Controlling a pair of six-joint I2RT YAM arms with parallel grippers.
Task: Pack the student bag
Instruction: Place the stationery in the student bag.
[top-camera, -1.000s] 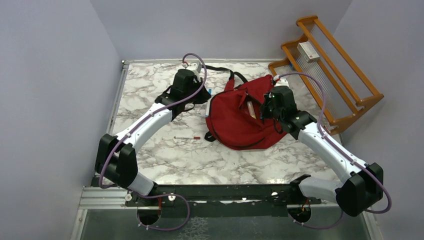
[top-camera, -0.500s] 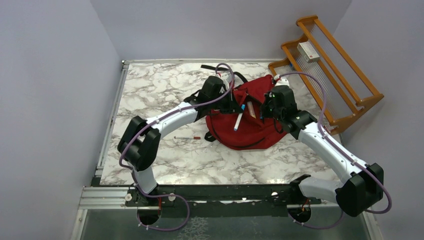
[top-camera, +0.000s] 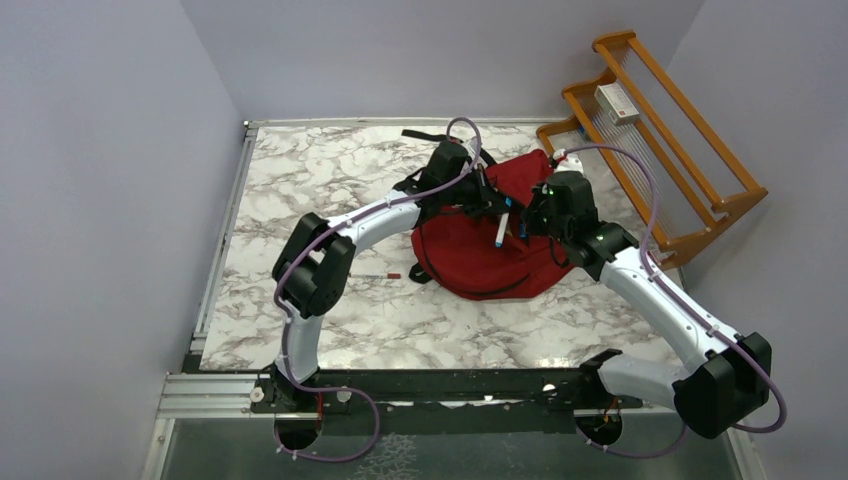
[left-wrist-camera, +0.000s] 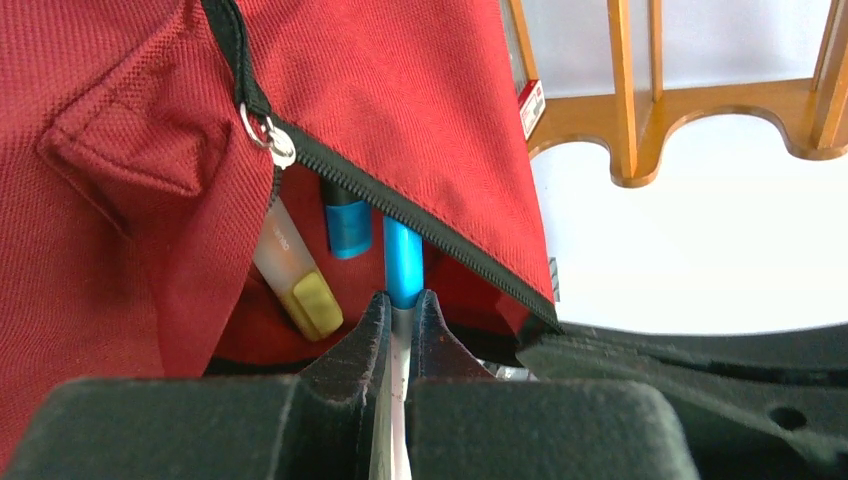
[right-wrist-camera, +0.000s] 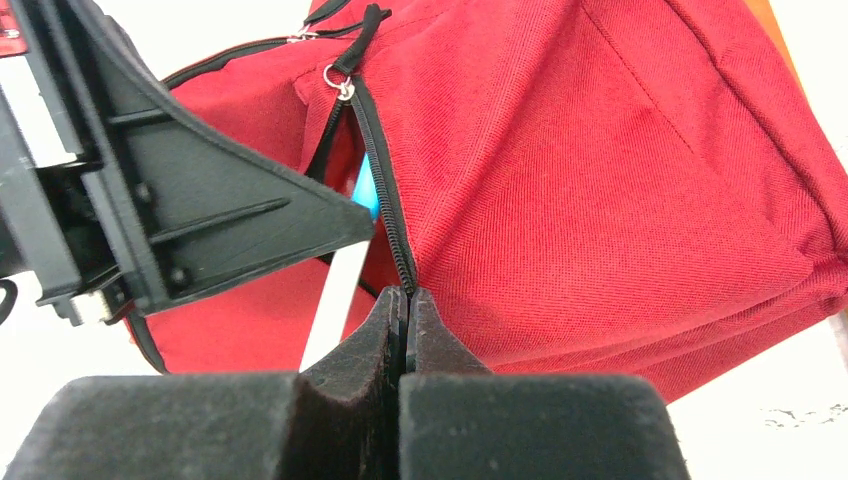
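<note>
The red student bag (top-camera: 470, 262) lies at the table's back right, its front pocket gaping. My left gripper (top-camera: 497, 207) hangs over that pocket, shut on a white pen with a blue cap (left-wrist-camera: 404, 268); the cap's tip is just inside the zip opening. Inside the pocket lie a yellow-capped marker (left-wrist-camera: 303, 292) and another blue-capped pen (left-wrist-camera: 346, 228). My right gripper (right-wrist-camera: 404, 296) is shut on the black zip edge (right-wrist-camera: 385, 190) of the pocket, holding it lifted. In the top view the right gripper (top-camera: 530, 216) sits at the bag's right side.
A red-capped pen (top-camera: 375, 275) lies on the marble table (top-camera: 300, 190) left of the bag. A wooden rack (top-camera: 690, 180) stands at the back right with a small white box (top-camera: 616, 103) on it. A black strap (top-camera: 425, 133) trails behind the bag.
My left arm has swung right from beside the bag to over the open pocket, carrying the blue-capped pen. The right gripper has kept its hold on the zip edge.
</note>
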